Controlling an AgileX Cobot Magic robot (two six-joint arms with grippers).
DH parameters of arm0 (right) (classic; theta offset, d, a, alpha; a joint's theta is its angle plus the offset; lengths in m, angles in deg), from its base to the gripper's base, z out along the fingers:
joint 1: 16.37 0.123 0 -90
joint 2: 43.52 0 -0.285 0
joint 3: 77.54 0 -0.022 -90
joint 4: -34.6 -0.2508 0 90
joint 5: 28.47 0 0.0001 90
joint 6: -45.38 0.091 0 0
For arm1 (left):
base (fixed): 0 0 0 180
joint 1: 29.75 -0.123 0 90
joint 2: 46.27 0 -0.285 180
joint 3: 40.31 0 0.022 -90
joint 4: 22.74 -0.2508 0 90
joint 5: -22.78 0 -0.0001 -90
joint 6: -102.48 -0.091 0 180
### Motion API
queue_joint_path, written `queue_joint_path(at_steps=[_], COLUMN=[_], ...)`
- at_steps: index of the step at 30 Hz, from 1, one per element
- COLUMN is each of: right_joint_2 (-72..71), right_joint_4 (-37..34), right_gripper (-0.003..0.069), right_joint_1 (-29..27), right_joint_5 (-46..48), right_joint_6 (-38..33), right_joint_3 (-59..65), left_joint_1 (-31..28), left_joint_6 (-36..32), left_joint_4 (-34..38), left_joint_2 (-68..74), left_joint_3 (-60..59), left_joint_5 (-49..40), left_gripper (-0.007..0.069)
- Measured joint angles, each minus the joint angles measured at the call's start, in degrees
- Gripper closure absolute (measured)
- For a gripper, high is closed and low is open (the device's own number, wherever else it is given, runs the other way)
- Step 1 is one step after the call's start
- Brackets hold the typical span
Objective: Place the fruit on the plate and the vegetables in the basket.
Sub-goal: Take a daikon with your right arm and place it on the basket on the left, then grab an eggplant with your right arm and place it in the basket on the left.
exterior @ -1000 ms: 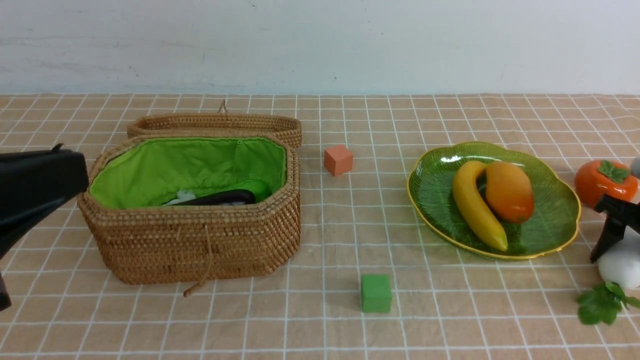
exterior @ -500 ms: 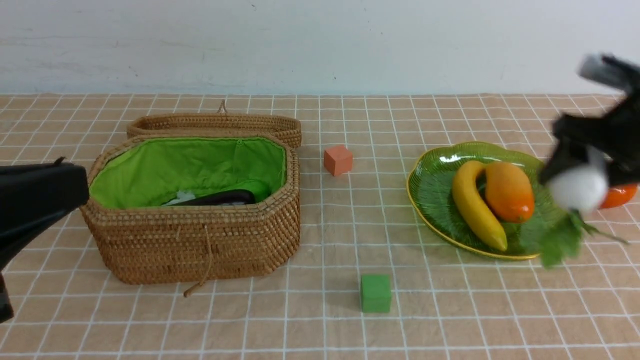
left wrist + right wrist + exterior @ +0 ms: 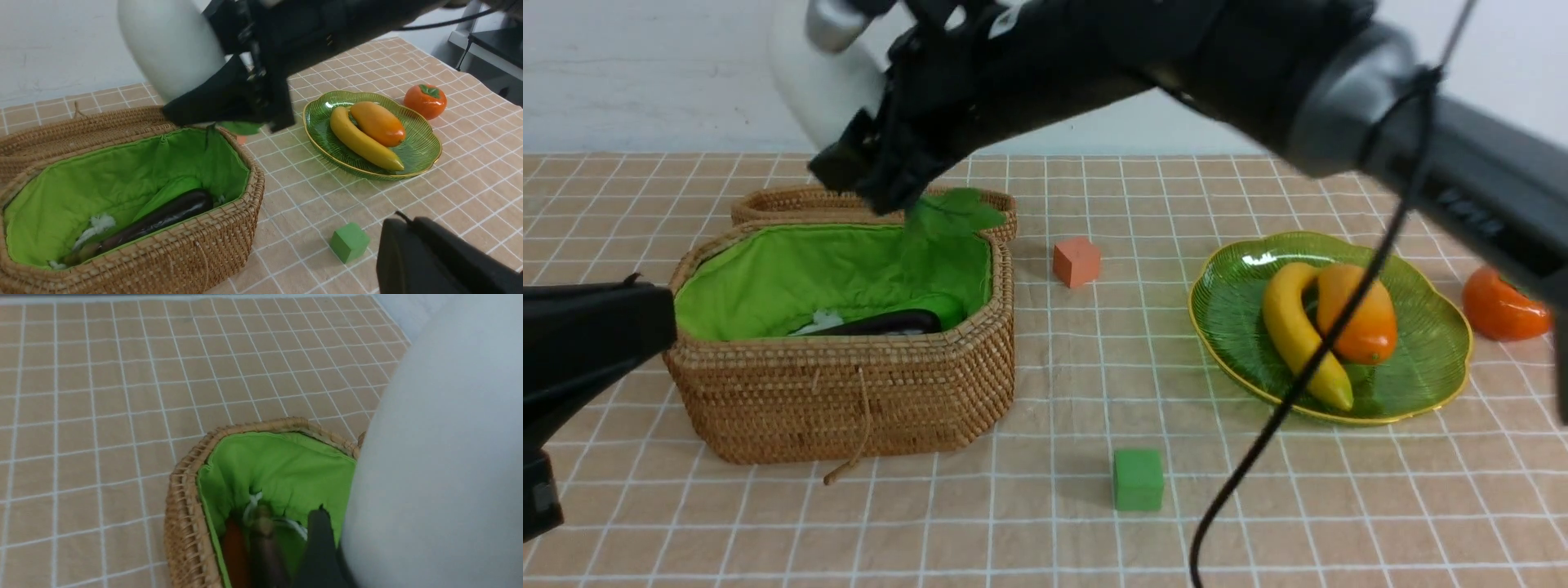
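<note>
Front view: my left fingers (image 3: 429,261) are pressed together, empty, at the near-left of the basket (image 3: 849,400). The persimmon (image 3: 1503,306) sits on the worktop well right of the basket, not yet plated. My right fingers (image 3: 845,163) are clamped on the white radish (image 3: 821,94), high over the basket's far rim. Risk, in my judgement: released here, the radish strikes the rim or the open lid (image 3: 792,200) and rolls out.

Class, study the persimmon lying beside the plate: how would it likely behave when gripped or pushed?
The persimmon is round and squat, so a push would probably slide or roll it. Its glossy skin may slip in a grip. Resting cap-up, it seems stable until touched.
</note>
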Motion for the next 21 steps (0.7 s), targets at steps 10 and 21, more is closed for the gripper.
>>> queue_joint_path(at_steps=[10,21], right_joint_2=[1.14,-16.83], right_joint_4=[3.51,32.14], right_gripper=[-0.0017,0.0280], right_joint_1=[0.31,-10.25], right_joint_5=[2.52,26.57], right_joint_6=[2.03,33.64], right_joint_3=[-0.32,-1.18], left_joint_1=[0.00,0.00], left_joint_6=[0.04,-0.57], left_joint_4=[0.00,0.12], left_joint_2=[0.00,0.04], left_joint_3=[0.00,0.00], left_joint_5=[0.12,2.93], left_gripper=[0.0620,0.0628])
